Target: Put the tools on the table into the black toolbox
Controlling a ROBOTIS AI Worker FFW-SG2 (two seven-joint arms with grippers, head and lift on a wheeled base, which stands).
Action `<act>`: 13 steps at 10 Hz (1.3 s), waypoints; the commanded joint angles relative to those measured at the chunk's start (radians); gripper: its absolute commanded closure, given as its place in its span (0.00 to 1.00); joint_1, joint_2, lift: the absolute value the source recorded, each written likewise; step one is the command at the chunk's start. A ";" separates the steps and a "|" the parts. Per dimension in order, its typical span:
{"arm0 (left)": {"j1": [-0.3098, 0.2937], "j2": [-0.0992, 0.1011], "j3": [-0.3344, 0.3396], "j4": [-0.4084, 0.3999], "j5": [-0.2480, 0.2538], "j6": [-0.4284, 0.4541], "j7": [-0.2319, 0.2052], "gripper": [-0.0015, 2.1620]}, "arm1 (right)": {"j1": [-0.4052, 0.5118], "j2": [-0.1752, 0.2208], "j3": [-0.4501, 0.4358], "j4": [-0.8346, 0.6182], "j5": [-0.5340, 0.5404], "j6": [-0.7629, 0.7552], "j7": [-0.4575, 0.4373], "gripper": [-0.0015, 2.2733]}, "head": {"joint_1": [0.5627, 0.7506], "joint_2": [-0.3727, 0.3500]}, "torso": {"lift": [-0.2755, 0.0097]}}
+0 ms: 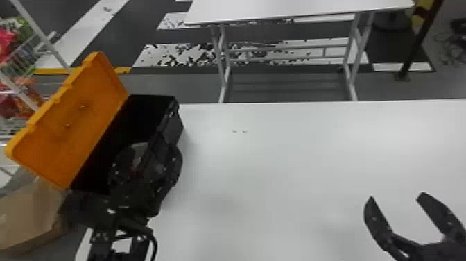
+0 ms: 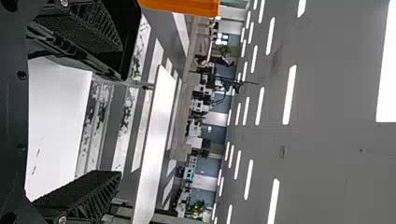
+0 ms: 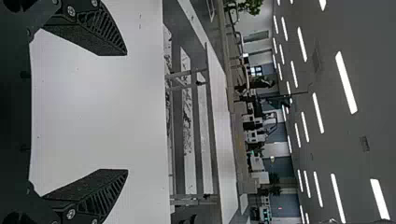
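The black toolbox [image 1: 138, 111] stands at the table's left with its orange lid [image 1: 74, 119] swung open to the left. My left gripper [image 1: 147, 161] is at the box's near right side, over its rim. A pale curved piece [image 1: 139, 150] shows beside it, too unclear to name. In the left wrist view my left gripper [image 2: 121, 110] is open with nothing between its fingers; the box's dark wall [image 2: 133, 37] is close by one finger. At the near right, my right gripper [image 1: 396, 196] is over the white table, and in its wrist view the right gripper [image 3: 126, 112] is open and holds nothing.
The white table [image 1: 277, 166] stretches right from the toolbox. A cardboard box [image 1: 27, 215] sits at the near left, below the lid. Behind it is a wire rack [image 1: 20, 62] with colourful packages. Another white table [image 1: 294, 8] stands beyond the far edge.
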 commanded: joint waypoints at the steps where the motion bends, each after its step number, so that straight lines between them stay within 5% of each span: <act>1: 0.018 0.005 -0.052 0.056 -0.048 -0.131 0.046 0.03 | 0.002 0.001 0.076 0.009 0.072 -0.012 -0.068 0.06 | 0.70 0.77 | 0.70; 3: 0.041 0.020 -0.087 0.125 -0.080 -0.259 0.090 0.03 | 0.008 0.001 0.146 0.081 0.159 -0.110 -0.219 0.06 | 0.70 0.81 | 0.70; 6: 0.061 0.041 -0.161 0.238 -0.131 -0.450 0.146 0.03 | 0.019 0.001 0.193 0.182 0.199 -0.273 -0.322 0.06 | 0.70 0.85 | 0.70; 13: 0.076 0.049 -0.170 0.286 -0.146 -0.480 0.170 0.03 | 0.044 0.001 0.193 0.154 0.202 -0.328 -0.328 0.06 | 0.70 0.85 | 0.70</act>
